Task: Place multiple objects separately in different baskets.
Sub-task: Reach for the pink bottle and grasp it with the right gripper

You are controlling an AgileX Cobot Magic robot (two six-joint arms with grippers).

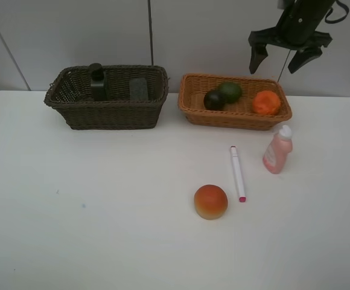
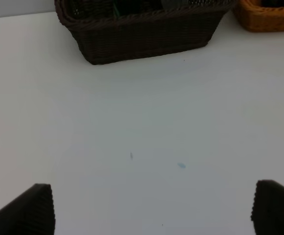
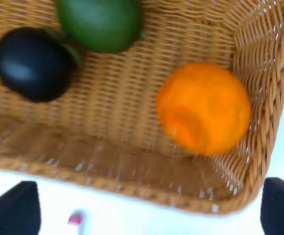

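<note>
We note the orange tangerine [image 1: 266,102] in the tan basket [image 1: 235,121], upper right of frame, below and clear of the right jaws, which, like the left jaws, stand spread and empty.

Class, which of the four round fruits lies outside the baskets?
The red-orange peach, on the table beside the marker; the other three sit in the light basket.

White table [image 1: 114,254] filling the lower frame, bluish speck [image 1: 82,206] at lower left (a greyer one just beside it). Pale wall [image 1: 72,36] across the top, dark seam [image 1: 149,30] upper centre.
</note>
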